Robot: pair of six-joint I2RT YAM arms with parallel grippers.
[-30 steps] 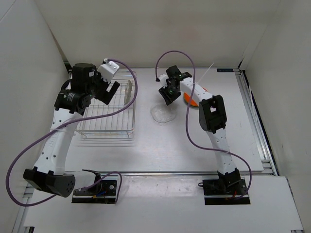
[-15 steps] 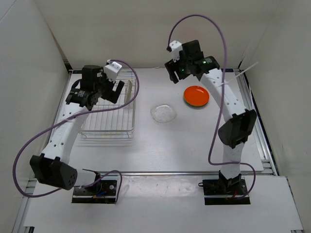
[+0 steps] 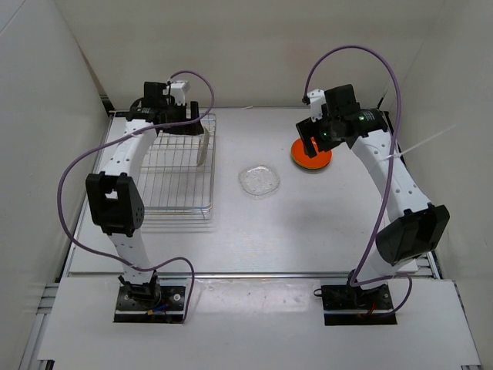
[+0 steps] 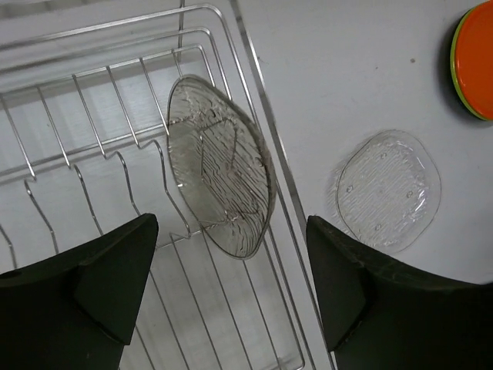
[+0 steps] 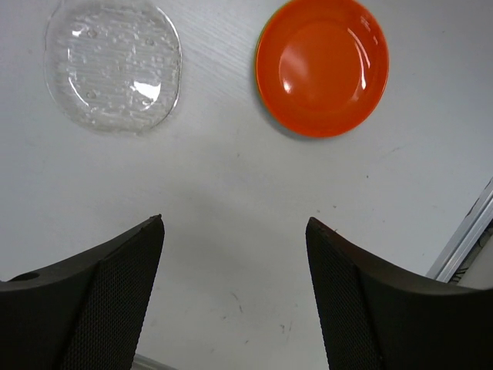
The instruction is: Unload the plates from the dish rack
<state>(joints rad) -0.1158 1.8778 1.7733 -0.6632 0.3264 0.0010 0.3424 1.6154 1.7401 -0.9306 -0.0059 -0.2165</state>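
The white table point(image 3: 308, 231) carries the wire dish rack point(image 3: 209, 179) at left, a clear plate point(image 3: 259, 180) mid-table, and an orange-topped plate stack point(image 5: 322, 65) at right.

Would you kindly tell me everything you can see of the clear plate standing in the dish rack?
The clear plate is round, shallow and translucent, glass or plastic by its look, with a ribbed texture. It stands on edge, leaning, between the wire prongs of the rack, close to its right side wall, and is the only plate there. Only the wires touch it; the left pincer hangs open above, apart from it.
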